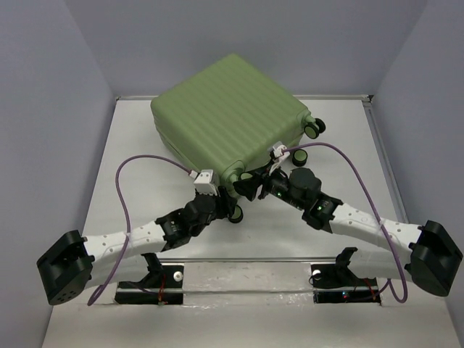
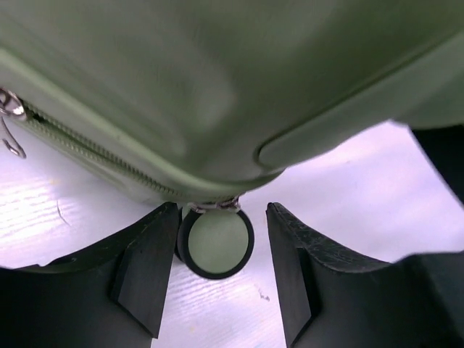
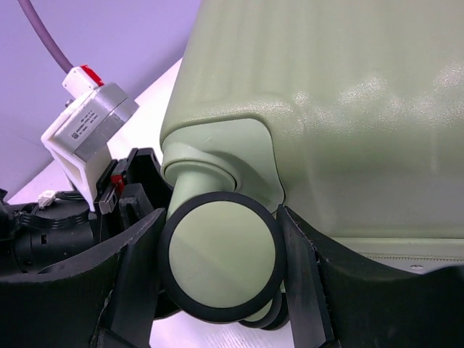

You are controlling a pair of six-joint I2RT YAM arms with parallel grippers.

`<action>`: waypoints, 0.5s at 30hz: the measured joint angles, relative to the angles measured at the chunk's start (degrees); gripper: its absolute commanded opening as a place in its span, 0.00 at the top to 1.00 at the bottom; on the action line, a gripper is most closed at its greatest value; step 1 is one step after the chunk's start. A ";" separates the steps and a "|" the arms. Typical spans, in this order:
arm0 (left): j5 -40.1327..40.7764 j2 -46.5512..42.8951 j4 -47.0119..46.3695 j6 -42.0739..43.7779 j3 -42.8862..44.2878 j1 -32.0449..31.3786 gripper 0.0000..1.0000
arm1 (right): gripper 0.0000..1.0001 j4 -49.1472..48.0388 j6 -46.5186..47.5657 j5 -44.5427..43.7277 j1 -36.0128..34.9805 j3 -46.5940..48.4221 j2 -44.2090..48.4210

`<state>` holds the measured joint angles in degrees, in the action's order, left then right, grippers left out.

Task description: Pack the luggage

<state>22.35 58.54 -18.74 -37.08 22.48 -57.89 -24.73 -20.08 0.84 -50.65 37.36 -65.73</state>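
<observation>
The luggage (image 1: 225, 116) is a light-green ribbed suitcase lying closed on the white table (image 1: 130, 152), its wheels towards me. My left gripper (image 1: 230, 210) is at its near corner. In the left wrist view the left gripper (image 2: 222, 215) is open, with a black-and-green wheel (image 2: 216, 243) between the fingers, close to the left one and apart from the right one. The zipper (image 2: 94, 148) runs along the shell (image 2: 217, 87). My right gripper (image 1: 251, 185) is shut on another wheel (image 3: 221, 257) under the shell (image 3: 348, 109); both fingers (image 3: 138, 268) press its sides.
Two more wheels (image 1: 314, 127) (image 1: 299, 156) stick out on the suitcase's right side. A metal zipper pull (image 2: 11, 109) hangs at the left. The left arm's white wrist camera (image 3: 87, 130) sits close beside the right gripper. Grey walls enclose the table on three sides.
</observation>
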 measured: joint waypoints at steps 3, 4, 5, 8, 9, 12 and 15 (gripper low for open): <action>2.01 1.33 -0.31 0.11 1.05 -0.44 0.43 | 0.93 -0.20 0.00 0.48 0.02 0.00 -0.13; 2.86 2.03 -0.28 0.15 1.29 -0.98 0.44 | 0.93 -0.22 0.00 0.55 0.02 0.00 -0.17; 3.39 2.60 -0.28 0.20 1.49 -1.29 0.46 | 0.93 -0.28 0.00 0.68 0.04 0.00 -0.24; 6.12 4.94 0.55 0.22 2.75 -2.43 0.54 | 0.93 -0.44 0.00 0.92 0.07 0.00 -0.33; 6.86 5.68 0.90 0.22 3.26 -2.82 0.56 | 0.93 -0.46 0.00 1.03 0.07 0.00 -0.35; 9.73 7.89 1.62 0.11 4.57 -4.22 0.62 | 0.93 -0.63 0.00 1.31 0.07 0.00 -0.46; 13.49 8.94 3.34 -0.55 6.05 -5.68 0.66 | 0.93 -1.05 0.00 1.55 0.09 0.00 -0.70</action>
<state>35.83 67.48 -15.40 -37.63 28.53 -63.57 -25.78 -20.08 2.39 -50.57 37.36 -66.43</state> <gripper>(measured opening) 0.370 0.635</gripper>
